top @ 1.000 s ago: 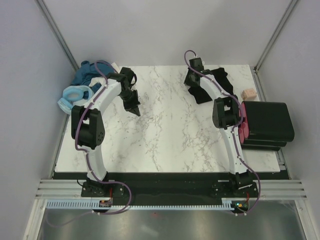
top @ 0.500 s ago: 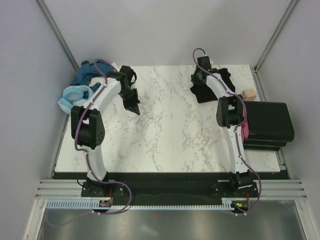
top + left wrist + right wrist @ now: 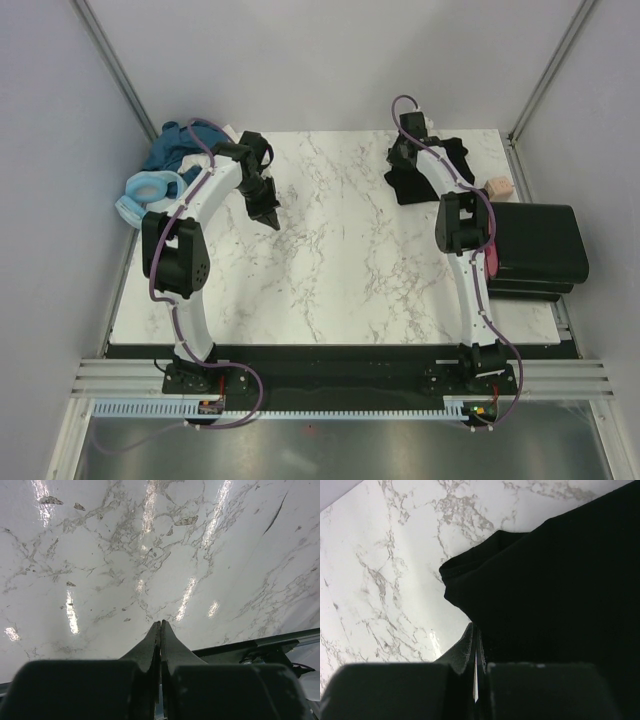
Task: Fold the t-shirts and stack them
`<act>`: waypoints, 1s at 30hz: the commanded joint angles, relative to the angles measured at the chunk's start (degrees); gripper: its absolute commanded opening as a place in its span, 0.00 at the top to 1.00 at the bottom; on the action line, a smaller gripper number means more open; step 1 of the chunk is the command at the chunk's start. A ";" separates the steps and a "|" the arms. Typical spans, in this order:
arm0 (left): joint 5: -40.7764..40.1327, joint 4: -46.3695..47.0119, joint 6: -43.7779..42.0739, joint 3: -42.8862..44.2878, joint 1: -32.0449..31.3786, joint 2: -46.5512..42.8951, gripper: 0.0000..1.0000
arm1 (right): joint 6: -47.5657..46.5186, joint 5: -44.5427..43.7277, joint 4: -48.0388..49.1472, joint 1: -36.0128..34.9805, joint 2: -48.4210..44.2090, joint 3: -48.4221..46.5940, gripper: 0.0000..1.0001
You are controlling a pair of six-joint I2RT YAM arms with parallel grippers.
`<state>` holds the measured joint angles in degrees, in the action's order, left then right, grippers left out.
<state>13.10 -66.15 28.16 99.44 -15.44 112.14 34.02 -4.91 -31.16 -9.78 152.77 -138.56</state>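
Observation:
A crumpled black t-shirt (image 3: 403, 185) lies at the back right of the marble table (image 3: 330, 280); it fills about the right half of the right wrist view (image 3: 560, 580). My right gripper (image 3: 398, 160) is shut, its tips (image 3: 475, 627) at the shirt's left edge. Whether cloth is pinched between them does not show. More t-shirts lie heaped at the back left, a teal-blue one (image 3: 180, 145) and a light blue one (image 3: 145, 195). Folded black t-shirts (image 3: 535, 245) are stacked at the right with a pink one (image 3: 490, 262) showing at the stack's left edge. My left gripper (image 3: 270, 220) hangs shut and empty over bare marble (image 3: 161, 624).
A small pinkish-beige block (image 3: 497, 187) sits at the right edge, between the crumpled black shirt and the folded stack. Grey walls close in the table on three sides. The heap at the back left spills over the table's left edge.
My right gripper has moved to the right and slightly back, and the crumpled black t-shirt has shifted right with it. The left arm has hardly moved.

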 commanded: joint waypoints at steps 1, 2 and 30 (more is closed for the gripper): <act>-1.06 -1.00 1.46 1.46 0.32 -0.08 0.98 | 1.22 -2.65 1.01 1.25 0.86 0.22 1.00; -0.98 -1.00 1.37 1.46 0.32 -0.08 0.98 | 1.22 -2.65 1.18 1.34 0.86 0.31 1.00; -0.17 4.09 0.58 3.65 -0.03 -0.78 0.88 | 0.00 31.00 18.85 -2.43 -20.56 20.94 0.58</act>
<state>12.73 -65.04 28.23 99.44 -15.44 112.14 34.94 16.67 -15.97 -9.41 143.92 -122.43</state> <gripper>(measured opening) 0.048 0.418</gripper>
